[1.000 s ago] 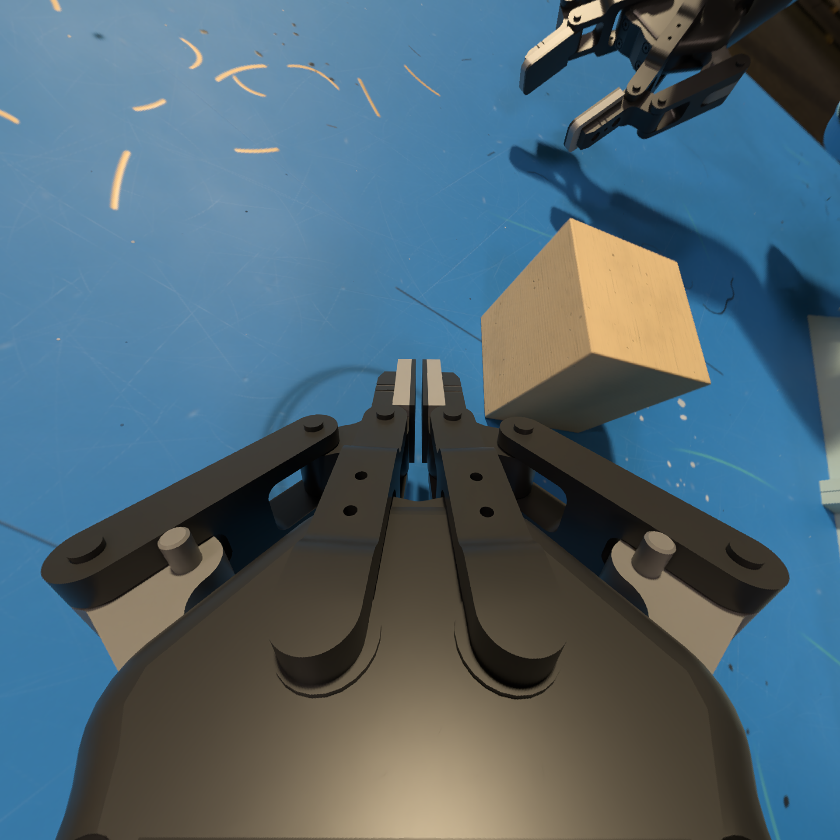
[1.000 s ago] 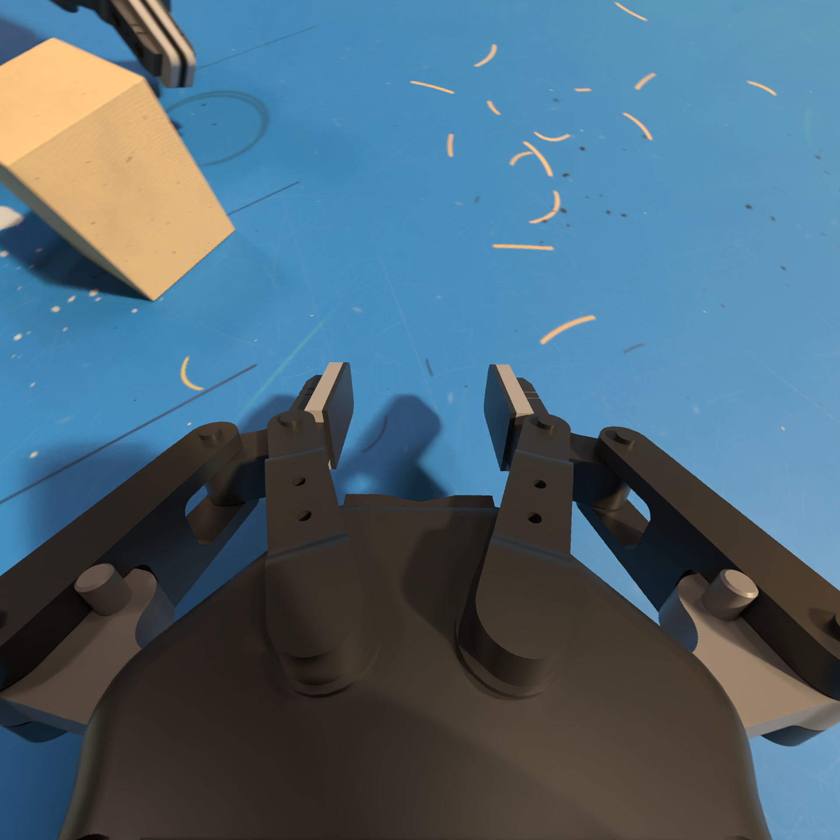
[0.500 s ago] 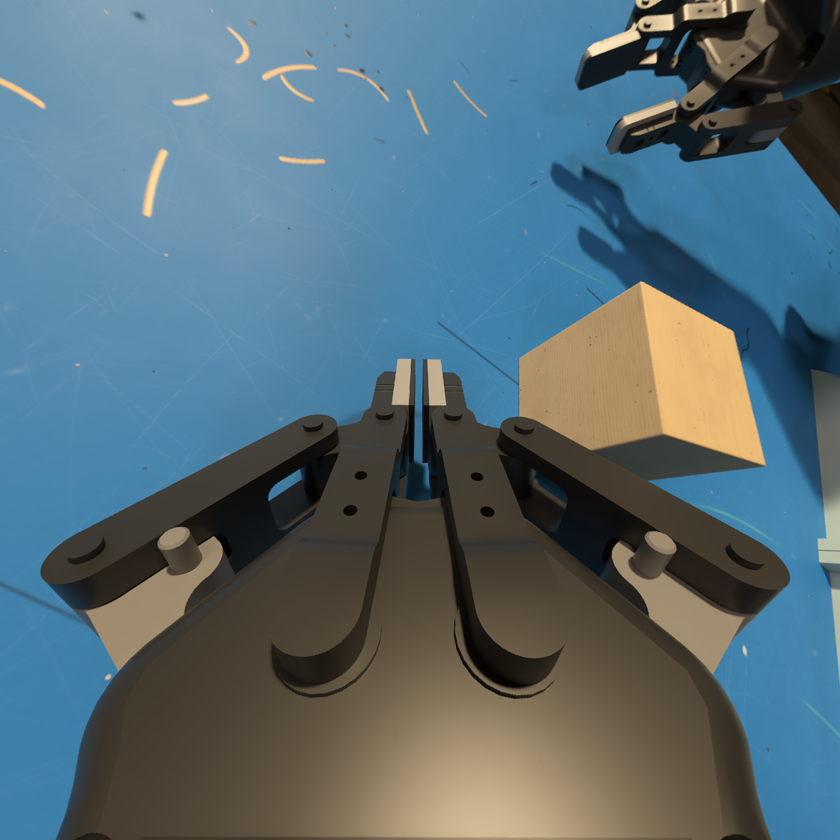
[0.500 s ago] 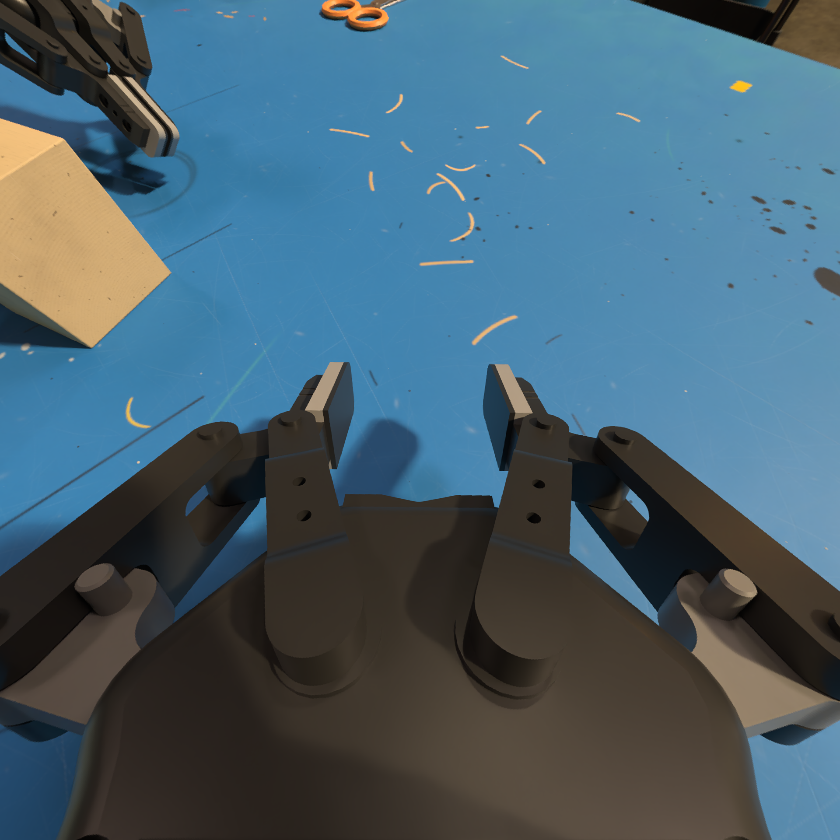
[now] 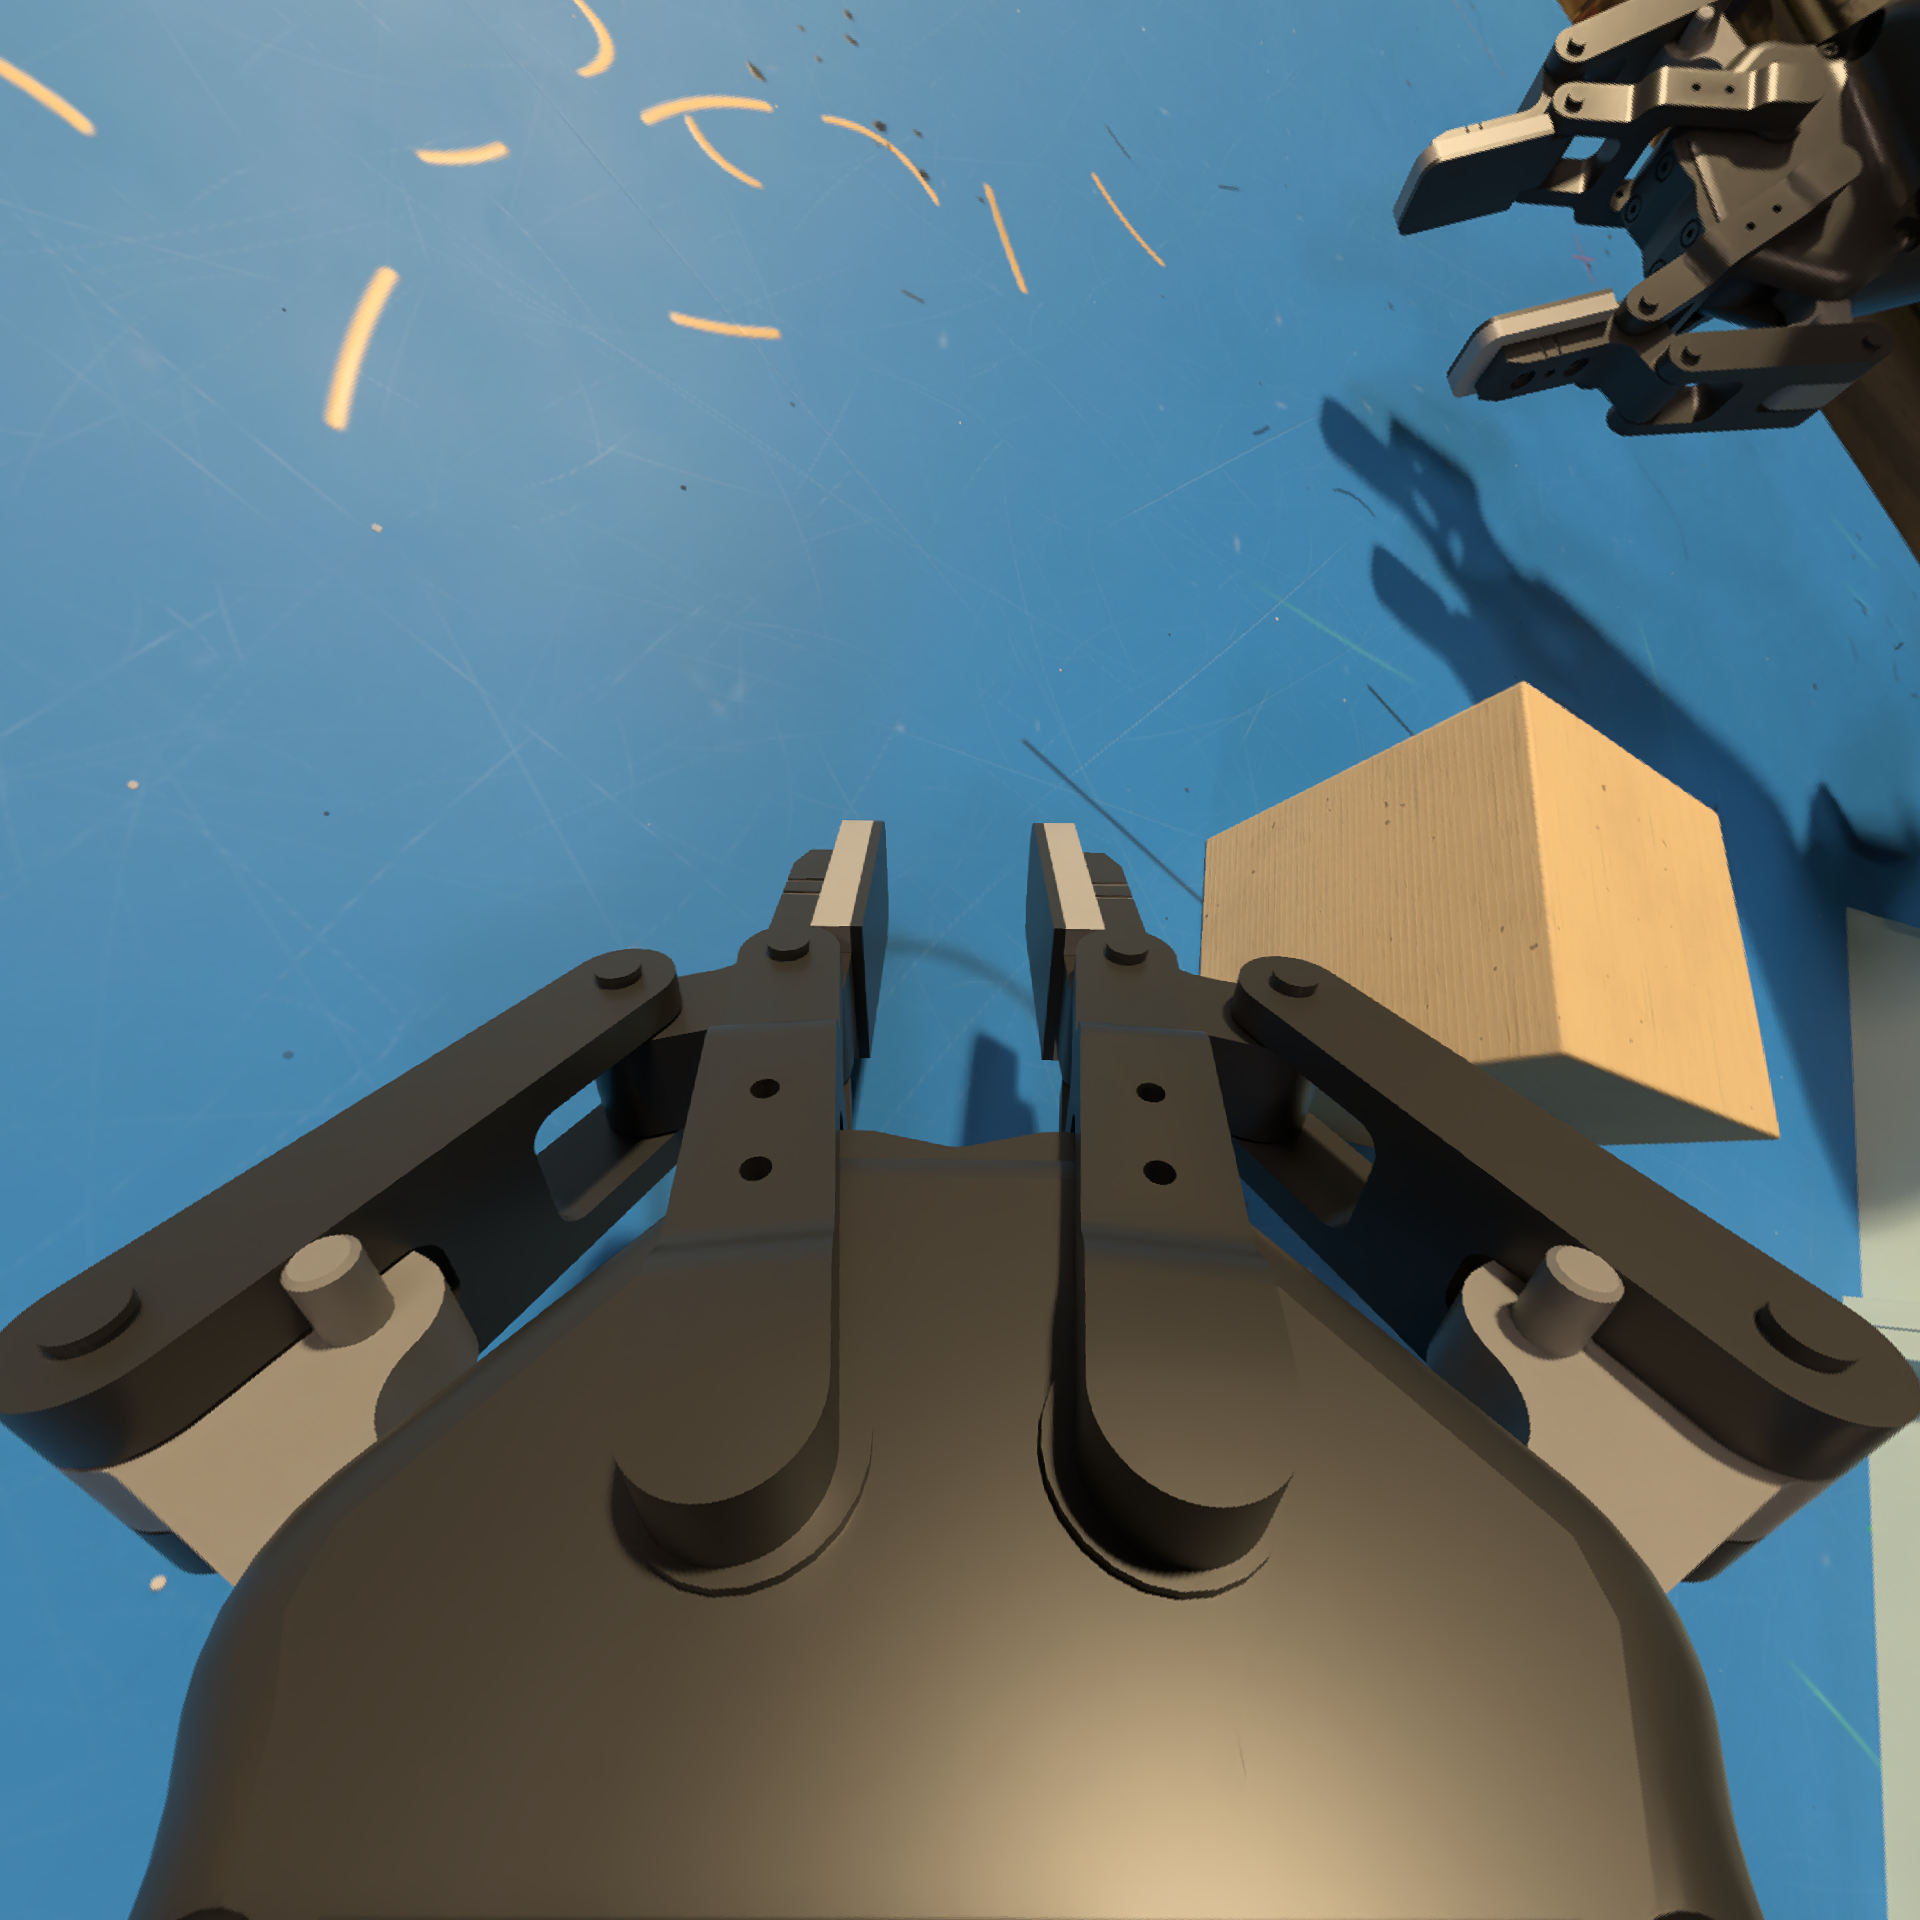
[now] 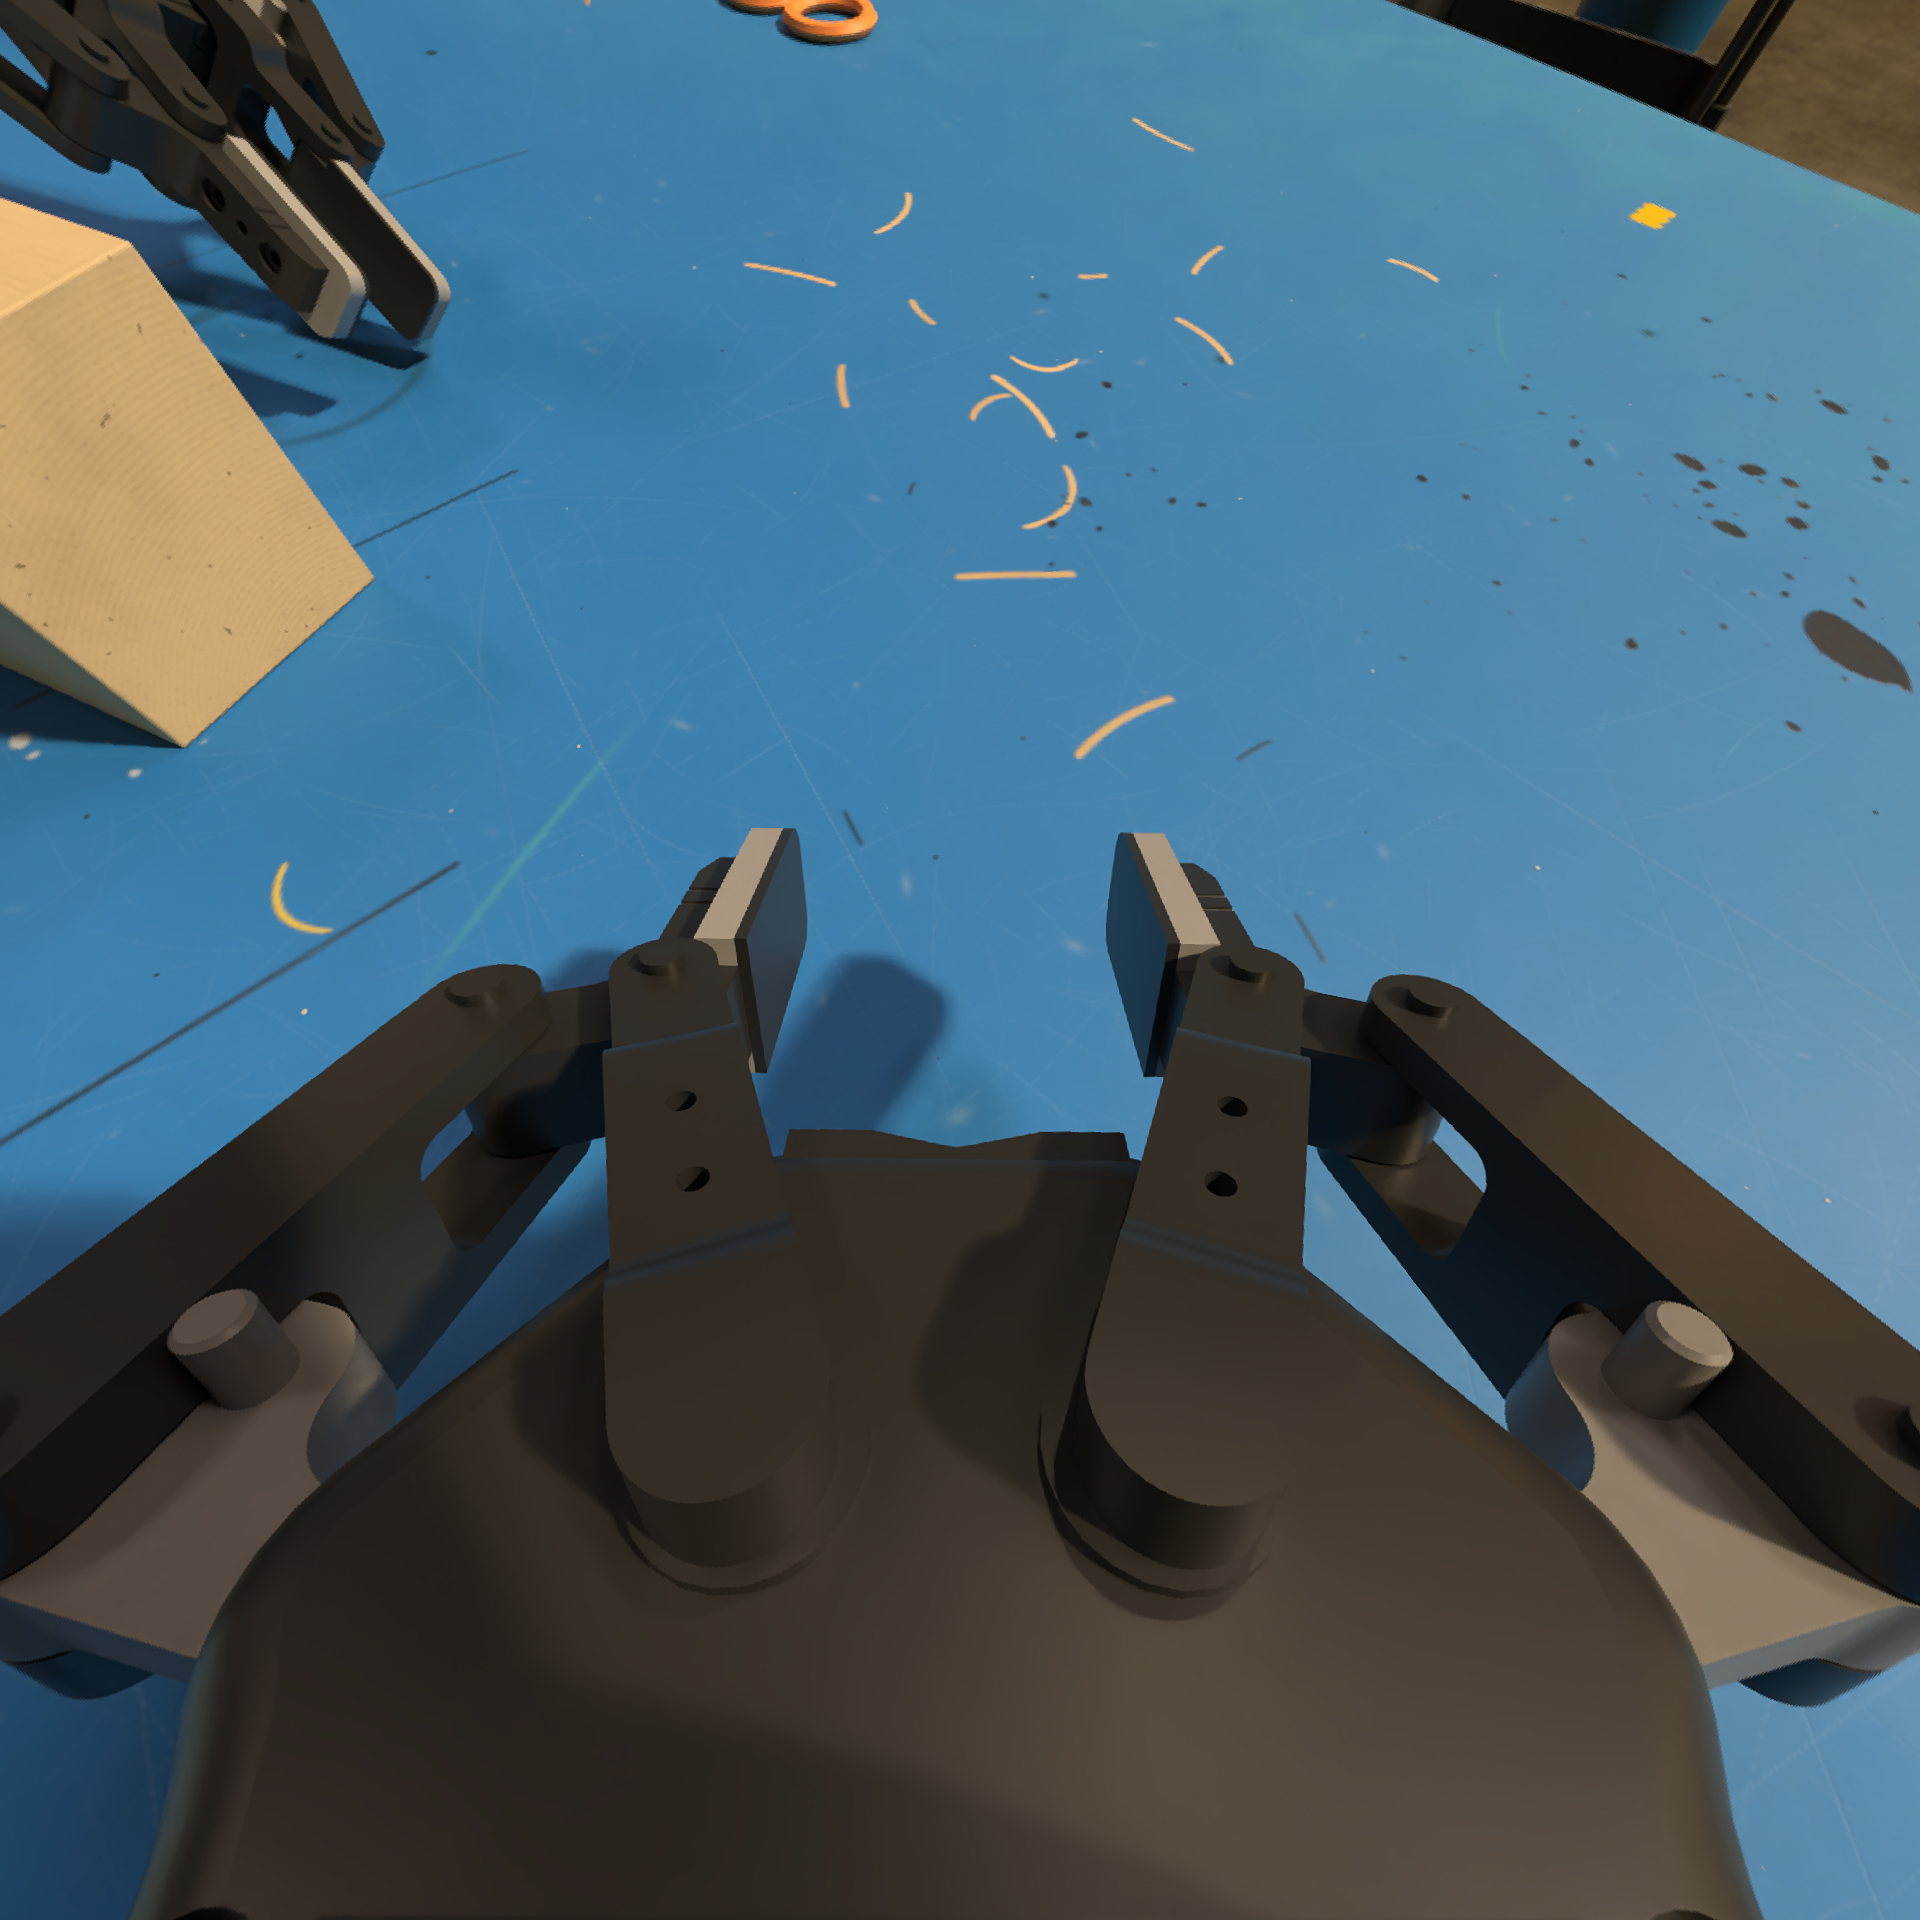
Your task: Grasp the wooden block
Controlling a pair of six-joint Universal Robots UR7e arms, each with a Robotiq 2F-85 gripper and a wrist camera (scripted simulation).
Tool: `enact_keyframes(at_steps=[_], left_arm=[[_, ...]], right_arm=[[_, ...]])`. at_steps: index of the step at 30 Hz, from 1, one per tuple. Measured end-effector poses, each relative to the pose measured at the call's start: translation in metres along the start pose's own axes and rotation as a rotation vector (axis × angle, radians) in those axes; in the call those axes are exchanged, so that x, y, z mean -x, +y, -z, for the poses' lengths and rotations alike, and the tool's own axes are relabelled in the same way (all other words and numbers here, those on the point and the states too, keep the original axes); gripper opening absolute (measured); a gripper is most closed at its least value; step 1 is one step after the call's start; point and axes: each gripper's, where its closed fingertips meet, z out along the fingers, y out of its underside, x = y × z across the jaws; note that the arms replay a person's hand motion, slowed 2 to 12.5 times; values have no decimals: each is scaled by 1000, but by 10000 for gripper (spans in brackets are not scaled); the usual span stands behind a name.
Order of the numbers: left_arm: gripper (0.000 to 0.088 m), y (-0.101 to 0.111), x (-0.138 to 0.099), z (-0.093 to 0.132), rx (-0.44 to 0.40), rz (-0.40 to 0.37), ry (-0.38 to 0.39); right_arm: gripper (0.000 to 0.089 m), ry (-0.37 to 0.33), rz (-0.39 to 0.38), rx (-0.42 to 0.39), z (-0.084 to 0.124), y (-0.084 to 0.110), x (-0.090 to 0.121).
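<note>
On the blue table [image 5: 644,644] the block [image 5: 1475,914] is our landmark: a pale wooden cube resting flat, nothing gripping it. Just left of the block, our left gripper [image 5: 956,894] hovers over bare table with its fingers [image 5: 852,883] parted by a narrow gap and nothing between them. Its right finger lies close beside the block's near face; we cannot tell whether they touch. Beyond the block, toward the upper right of the left wrist view, our right gripper [image 5: 1455,281] hangs well apart from it, fingers spread wide and empty, its shadow falling across the table toward the block.

From the right wrist view the block [image 6: 135,488] sits at the far left edge, partly cut off. Our right gripper [image 6: 956,935] points past it over open table, the pads [image 6: 774,935] wide apart with only blue surface between them. Behind the block our left gripper [image 6: 358,275] shows its fingertips low over the table. To the right of the block, thin orange shavings [image 6: 1023,416] lie scattered, with dark specks [image 6: 1745,488] farther out. Far beyond the block, at the top edge, sit orange scissor handles [image 6: 821,16]. On the block's other side, a pale grey slab [image 5: 1886,1143] shows at the edge of the left wrist view.
</note>
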Motion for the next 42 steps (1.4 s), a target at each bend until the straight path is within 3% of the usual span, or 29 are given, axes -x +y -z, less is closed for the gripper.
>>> enact_keyframes(at_steps=[10,21,28,36,42], left_arm=[[470,10,-4,12,-27,-67,-40],[551,13,-4,29,-96,-115,-60],[552,14,-17,36,-138,-136,7],[549,18,-29,35,-130,-136,119],[525,-2,-41,48,-283,-163,211]], right_arm=[[530,-8,35,7,0,1,6],[527,-28,57,20,-1,3,10],[523,-47,74,24,-1,3,14],[519,-60,103,29,-3,4,18],[514,-56,121,41,-6,4,19]])
